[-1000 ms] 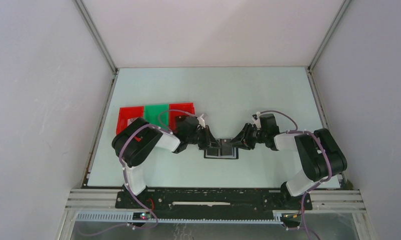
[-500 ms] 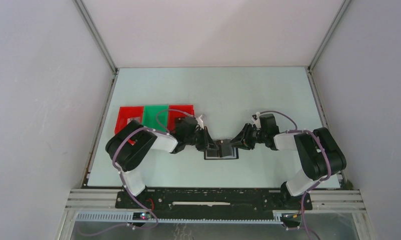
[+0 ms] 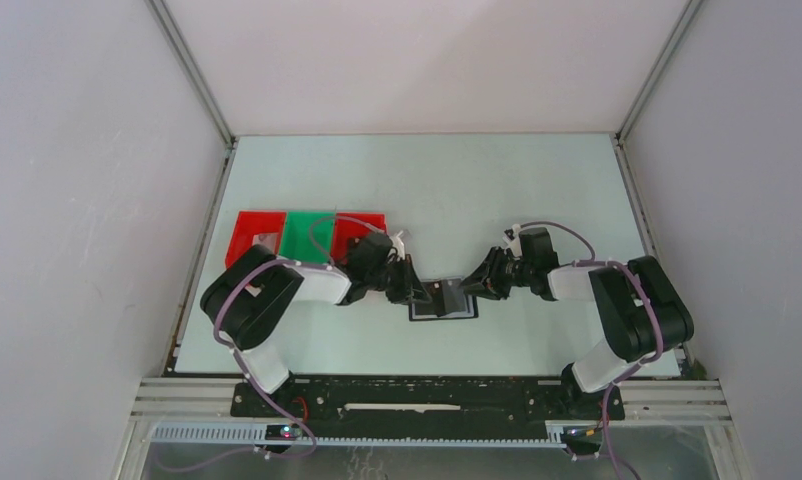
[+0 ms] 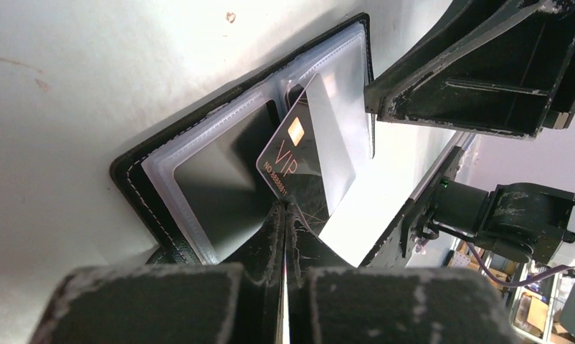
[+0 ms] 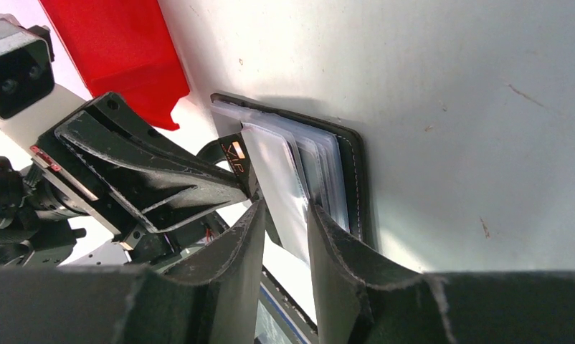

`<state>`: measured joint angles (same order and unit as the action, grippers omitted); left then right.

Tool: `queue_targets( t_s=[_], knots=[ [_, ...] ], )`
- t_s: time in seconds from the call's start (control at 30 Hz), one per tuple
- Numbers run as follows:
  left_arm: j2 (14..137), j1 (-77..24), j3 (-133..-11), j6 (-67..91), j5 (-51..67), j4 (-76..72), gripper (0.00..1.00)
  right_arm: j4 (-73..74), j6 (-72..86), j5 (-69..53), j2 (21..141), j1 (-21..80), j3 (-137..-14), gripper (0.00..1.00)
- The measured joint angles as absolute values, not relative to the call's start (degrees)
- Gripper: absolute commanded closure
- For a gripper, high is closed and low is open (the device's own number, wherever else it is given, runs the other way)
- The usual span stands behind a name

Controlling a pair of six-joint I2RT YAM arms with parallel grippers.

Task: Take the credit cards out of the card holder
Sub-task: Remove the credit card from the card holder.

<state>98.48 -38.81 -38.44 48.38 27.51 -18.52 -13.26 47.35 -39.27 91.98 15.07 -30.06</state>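
— Left wrist view: our left pincer [image 4: 284,215] pinches one credit card [image 4: 299,154], tilted partly out of the card holder [image 4: 134,188].

— Our right pincer [image 5: 284,215] straddles the holder's clear sleeves [image 5: 281,175], grip unclear; we should pull straight, slowly.

The black card holder [image 3: 443,308] lies open at frame centre. A dark credit card [image 4: 293,165] juts tilted out of it
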Motion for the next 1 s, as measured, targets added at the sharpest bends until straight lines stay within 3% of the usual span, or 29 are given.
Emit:
queue_targets(
  t_s=[0.47,0.73,0.9,1.0],
  knots=[
    [105.2,-38.8,-52.8,41.7,31.1,-7.2,1.0,-3.9,43.3,-32.2,85.1,11.0,-27.9,0.6],
    [105.4,-38.8,-53.7,39.2,31.0,-2.5,1.0,4.3,42.6,-27.3,75.1,11.2,-25.8,0.56],
    [104.9,-38.9,-53.8,38.6,30.2,0.3,0.9,6.3,43.9,-24.3,70.5,14.0,-25.9,0.55],
    [104.4,-39.4,-53.9,38.7,30.0,0.9,0.78,6.8,45.2,-22.8,69.4,16.2,-25.9,0.55]
  ],
)
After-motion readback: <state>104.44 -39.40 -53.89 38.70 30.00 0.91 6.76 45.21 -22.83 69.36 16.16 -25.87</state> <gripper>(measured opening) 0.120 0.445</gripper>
